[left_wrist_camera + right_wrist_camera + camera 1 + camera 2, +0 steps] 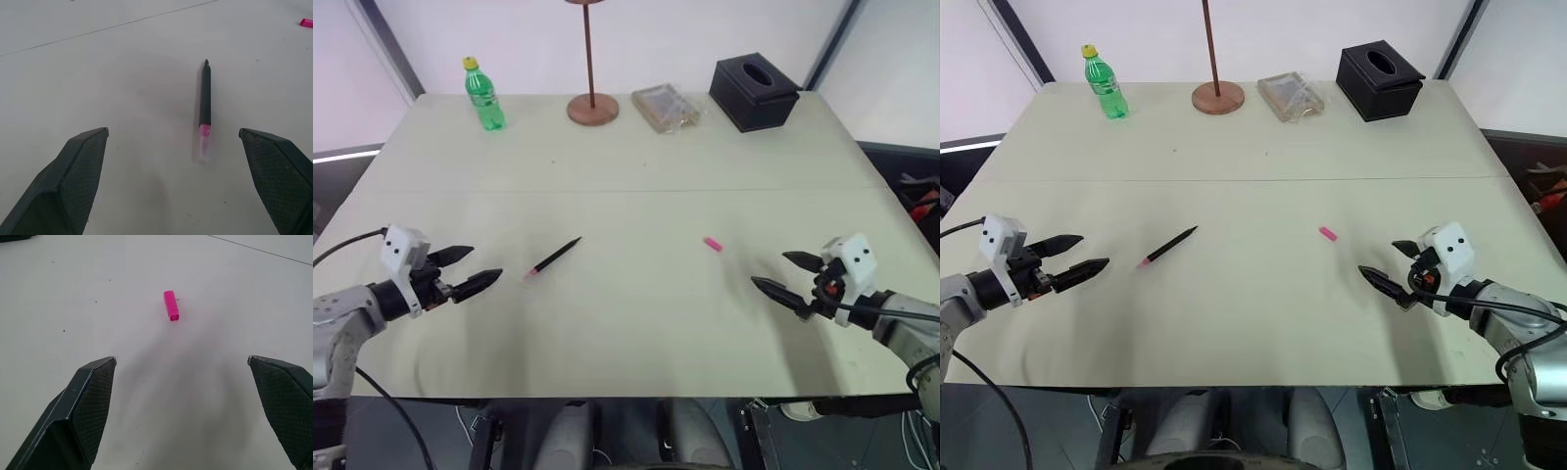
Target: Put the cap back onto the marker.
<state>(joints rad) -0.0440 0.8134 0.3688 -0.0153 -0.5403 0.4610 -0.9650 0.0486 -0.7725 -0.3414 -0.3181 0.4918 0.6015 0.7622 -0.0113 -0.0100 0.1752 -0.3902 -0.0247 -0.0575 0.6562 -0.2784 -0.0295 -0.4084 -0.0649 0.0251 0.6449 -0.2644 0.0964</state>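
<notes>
While marker (553,258) and cap (712,244) lie apart, bottle (483,94), tissue box (753,93) behind.

The marker (554,258) is lying flat on the table (636,323), left of centre, uncapped. It is a slim black stick set diagonally: its black end is pointing far and right, while its small pink tip is pointing near and left. The cap (713,244) is lying well apart from it, right of centre, at about the same depth. It is a tiny bright pink piece, far shorter than the marker, resting on its side with one end turned far-left and the other near-right. The two are being touched by nothing.
</notes>
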